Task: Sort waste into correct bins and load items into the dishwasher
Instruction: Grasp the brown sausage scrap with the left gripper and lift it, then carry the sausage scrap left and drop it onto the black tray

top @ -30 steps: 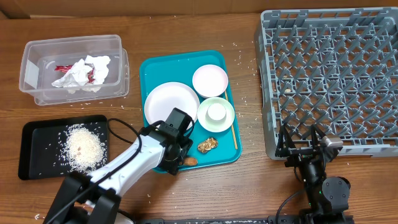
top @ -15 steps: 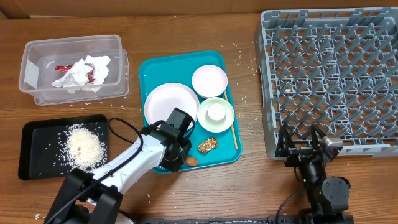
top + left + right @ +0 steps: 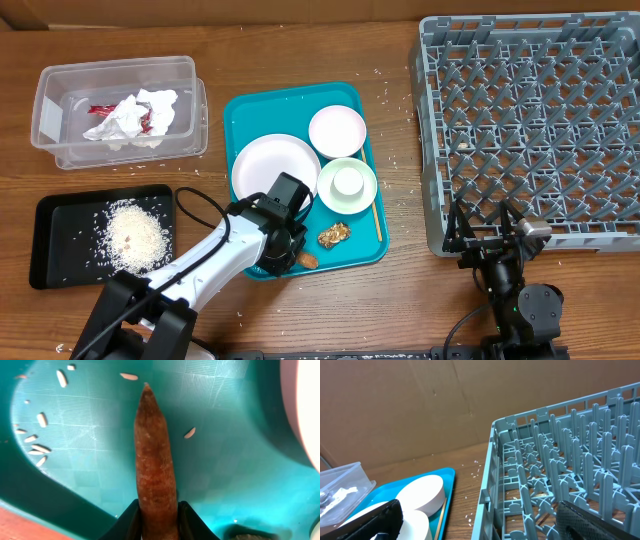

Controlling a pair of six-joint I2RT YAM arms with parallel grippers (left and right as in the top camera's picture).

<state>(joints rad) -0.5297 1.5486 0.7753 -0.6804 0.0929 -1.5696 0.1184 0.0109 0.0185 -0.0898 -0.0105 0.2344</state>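
My left gripper is down at the front edge of the teal tray, shut on the orange-brown sausage stick, whose tip pokes out to the right. The brown food lump lies just beside it. On the tray are the white plate, a white bowl, a second bowl holding the small cup, and the wooden stick. The clear tub holds the napkin and red wrapper. The black tray holds rice. My right gripper is open and empty before the grey rack.
Loose rice grains lie in the teal tray's corner. The rack's near wall stands right in front of the right gripper. Bare wood lies between the teal tray and the rack.
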